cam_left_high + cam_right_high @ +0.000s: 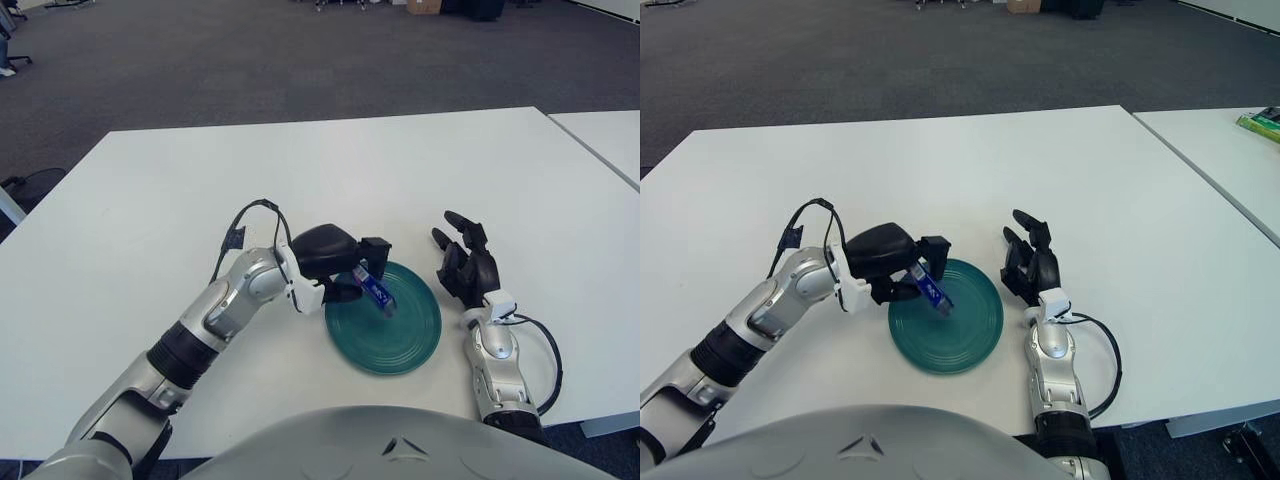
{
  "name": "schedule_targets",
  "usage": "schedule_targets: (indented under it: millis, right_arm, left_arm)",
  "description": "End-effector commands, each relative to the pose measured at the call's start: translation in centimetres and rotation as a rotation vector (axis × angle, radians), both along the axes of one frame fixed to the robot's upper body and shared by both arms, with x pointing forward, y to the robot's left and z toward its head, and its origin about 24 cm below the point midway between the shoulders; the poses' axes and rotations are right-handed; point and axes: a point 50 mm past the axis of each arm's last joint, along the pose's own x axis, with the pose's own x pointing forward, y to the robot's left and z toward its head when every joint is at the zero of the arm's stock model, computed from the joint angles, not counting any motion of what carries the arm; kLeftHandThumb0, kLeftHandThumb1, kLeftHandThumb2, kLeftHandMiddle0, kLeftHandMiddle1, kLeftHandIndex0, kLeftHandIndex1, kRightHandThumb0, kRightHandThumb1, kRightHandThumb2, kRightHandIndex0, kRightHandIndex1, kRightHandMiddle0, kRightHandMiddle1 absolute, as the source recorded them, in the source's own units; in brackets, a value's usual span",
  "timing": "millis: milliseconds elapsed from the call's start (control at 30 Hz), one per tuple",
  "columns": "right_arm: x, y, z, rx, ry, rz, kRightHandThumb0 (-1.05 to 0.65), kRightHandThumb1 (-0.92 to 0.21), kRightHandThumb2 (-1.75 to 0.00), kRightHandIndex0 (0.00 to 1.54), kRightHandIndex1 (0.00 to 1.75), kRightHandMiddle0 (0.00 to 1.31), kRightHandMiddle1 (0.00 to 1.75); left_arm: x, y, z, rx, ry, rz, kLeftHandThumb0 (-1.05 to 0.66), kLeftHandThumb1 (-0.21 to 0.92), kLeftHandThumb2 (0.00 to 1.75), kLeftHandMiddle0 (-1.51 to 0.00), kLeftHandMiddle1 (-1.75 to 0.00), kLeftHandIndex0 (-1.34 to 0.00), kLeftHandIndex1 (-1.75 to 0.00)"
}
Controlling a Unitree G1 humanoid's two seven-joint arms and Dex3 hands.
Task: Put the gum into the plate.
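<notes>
I see the white table [420, 170] filling most of the view, with its near edge just in front of me. On it, close to that near edge and a little right of centre, sits the round teal plate [405, 330]. My left arm reaches in from the near-left corner, forearm angled up and to the right, wrist bent so the left hand [335, 262] hangs over the plate's left rim. Its fingers are curled around the gum [375, 290], a small blue stick pinched at its upper end and tilted down to the right, its lower tip over the plate's inner surface; I cannot tell whether that tip touches the plate. My right hand [465, 268] shows just beside the plate's right rim, forearm coming up from the near edge, fingers spread and pointing away from me, holding nothing.
</notes>
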Motion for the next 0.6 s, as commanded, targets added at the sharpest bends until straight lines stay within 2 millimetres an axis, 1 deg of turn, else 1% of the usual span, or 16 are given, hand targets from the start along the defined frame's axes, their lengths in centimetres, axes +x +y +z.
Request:
schedule_targets:
  millis: [0,233,333,433,567]
  right_arm:
    - [-4.60,-0.63,-6.16,0.064,0.352,-0.079,-0.54,-0.92,-0.81,0.55,0.04,0.06,0.84]
    - [-4.58,-0.50,-6.13,0.067,0.360,-0.075,-0.54,-0.92,-0.81,0.59,0.05,0.06,0.84]
    - [-4.54,-0.46,-6.10,0.066,0.362,-0.075,-0.54,-0.92,-0.81,0.60,0.06,0.06,0.84]
    - [-4.47,-0.41,-6.13,0.067,0.363,-0.073,-0.54,-0.92,-0.82,0.58,0.05,0.05,0.84]
    - [-4.43,-0.34,-6.19,0.081,0.362,-0.073,-0.54,-0.92,-0.82,0.57,0.04,0.05,0.84]
  left_arm:
    - [0.10,-0.17,0.00,0.047,0.000,-0.061,-0.43,0.50,1.08,-1.09,-1.75,-0.48,-1.75]
    - [-0.02,-0.12,-0.17,0.040,-0.011,-0.059,-0.42,0.55,1.02,-0.97,-1.75,-0.44,-1.75]
    - [-0.05,-0.10,-0.37,0.034,0.007,-0.046,-0.41,0.62,0.92,-0.86,-1.75,-0.39,-1.75]
    - [0.01,-0.08,-0.58,0.022,0.026,-0.038,-0.40,0.68,0.85,-0.77,-1.75,-0.35,-1.75]
    - [0.09,-0.08,-0.72,0.012,0.026,-0.038,-0.39,0.72,0.79,-0.70,-1.75,-0.32,-1.75]
